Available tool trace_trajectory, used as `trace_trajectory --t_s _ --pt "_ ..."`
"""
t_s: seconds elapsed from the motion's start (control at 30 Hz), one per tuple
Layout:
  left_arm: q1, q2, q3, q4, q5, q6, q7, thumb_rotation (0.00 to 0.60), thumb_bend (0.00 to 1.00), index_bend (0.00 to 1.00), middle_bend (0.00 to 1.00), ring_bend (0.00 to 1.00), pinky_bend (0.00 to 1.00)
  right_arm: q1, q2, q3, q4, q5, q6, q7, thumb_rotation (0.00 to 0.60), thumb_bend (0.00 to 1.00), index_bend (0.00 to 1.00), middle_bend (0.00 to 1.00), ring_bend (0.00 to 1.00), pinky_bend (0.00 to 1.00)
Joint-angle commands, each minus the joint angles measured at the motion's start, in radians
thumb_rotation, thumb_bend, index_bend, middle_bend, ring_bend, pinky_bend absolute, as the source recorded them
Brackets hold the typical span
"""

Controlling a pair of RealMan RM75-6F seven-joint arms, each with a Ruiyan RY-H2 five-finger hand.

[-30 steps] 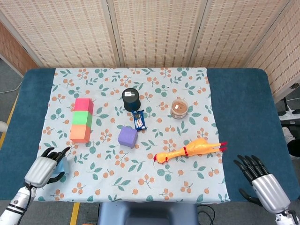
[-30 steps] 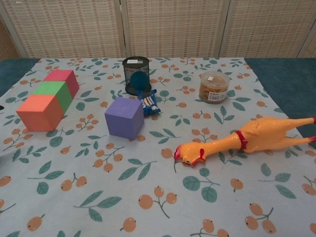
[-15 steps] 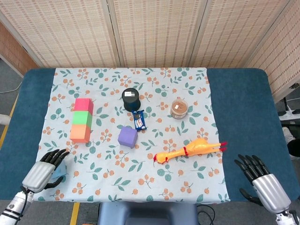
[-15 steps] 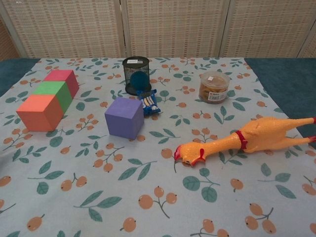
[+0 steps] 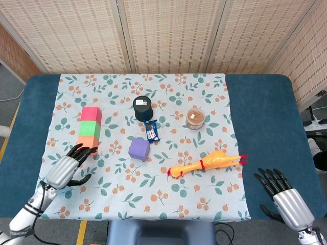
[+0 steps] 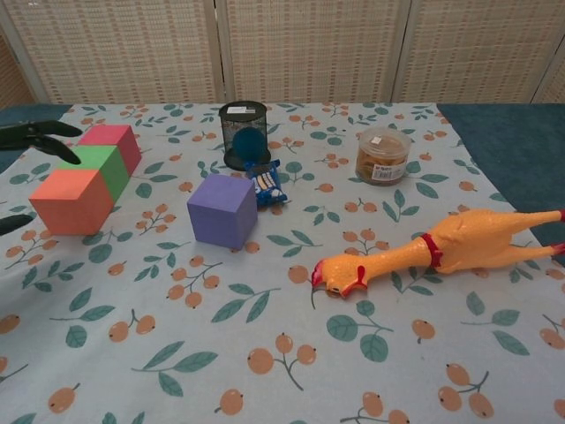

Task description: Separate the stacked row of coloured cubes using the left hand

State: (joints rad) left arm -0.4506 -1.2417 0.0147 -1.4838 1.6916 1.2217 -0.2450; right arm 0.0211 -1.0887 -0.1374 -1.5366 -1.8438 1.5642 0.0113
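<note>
Your left robot hand (image 5: 69, 168) has come forward since the earlier frame, from the near-left corner to just short of the orange cube (image 5: 88, 145); the cubes themselves have not shifted. Its dark fingers (image 5: 82, 151) are spread apart and hold nothing, the tips reaching the orange cube's near face, though you cannot tell whether they touch.

The surface (image 5: 255, 122) is blue-padded, covered by a pale cloth (image 5: 168, 199) printed with leaves and berries, and woven folding screens (image 5: 168, 35) close off the room behind it.

At the left the cubes stand in a touching row running away from you: orange cube nearest, green cube (image 5: 89, 128) in the middle, red cube (image 5: 91, 114) farthest. A purple cube (image 5: 139, 149) sits apart toward the centre. Behind it lies a small blue snack packet (image 5: 152, 130), and behind that a black mesh cup (image 5: 142, 108). Further right stands a clear lidded tub (image 5: 195, 118) of brown contents; its label is too small to read. Nearer you lies a yellow rubber chicken (image 5: 207, 163).

Your right robot hand (image 5: 283, 196) hangs at the near-right edge, fingers extended and apart, empty.

The head view shows both hands whole; the chest view catches only the left hand's fingertips (image 6: 40, 137) at its left edge and misses the right hand.
</note>
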Motion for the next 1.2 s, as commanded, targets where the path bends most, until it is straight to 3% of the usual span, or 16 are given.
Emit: trace_trajectory --t_s 0.03,0.37,0.73,0.97,1.2 --pt "-0.068 -0.061 -0.042 0.020 0.005 -0.062 0.027 0.600 0.38 0.00 0.15 0.13 0.06 0.004 -0.003 0.003 0.001 0.011 -0.013 -0.003 0.600 0.19 0.00 0.00 0.00 0.00" --pt "-0.147 -0.183 -0.069 0.118 -0.068 -0.172 0.084 0.600 0.38 0.00 0.13 0.15 0.06 0.011 0.002 0.015 -0.004 0.038 -0.026 0.006 0.600 0.19 0.00 0.00 0.00 0.00" --pt "-0.151 -0.201 -0.059 0.190 -0.184 -0.261 0.180 0.600 0.38 0.00 0.11 0.18 0.07 0.009 0.009 0.011 -0.007 0.029 -0.015 0.014 0.600 0.19 0.00 0.00 0.00 0.00" --pt "-0.126 -0.196 -0.056 0.200 -0.223 -0.229 0.287 0.600 0.37 0.00 0.12 0.24 0.09 0.008 0.014 0.009 -0.008 0.024 -0.009 0.022 0.600 0.19 0.00 0.00 0.00 0.00" --pt "-0.065 -0.143 -0.042 0.142 -0.285 -0.186 0.375 0.600 0.36 0.00 0.14 0.31 0.12 0.009 0.017 0.006 -0.009 0.021 -0.011 0.028 0.600 0.19 0.00 0.00 0.00 0.00"
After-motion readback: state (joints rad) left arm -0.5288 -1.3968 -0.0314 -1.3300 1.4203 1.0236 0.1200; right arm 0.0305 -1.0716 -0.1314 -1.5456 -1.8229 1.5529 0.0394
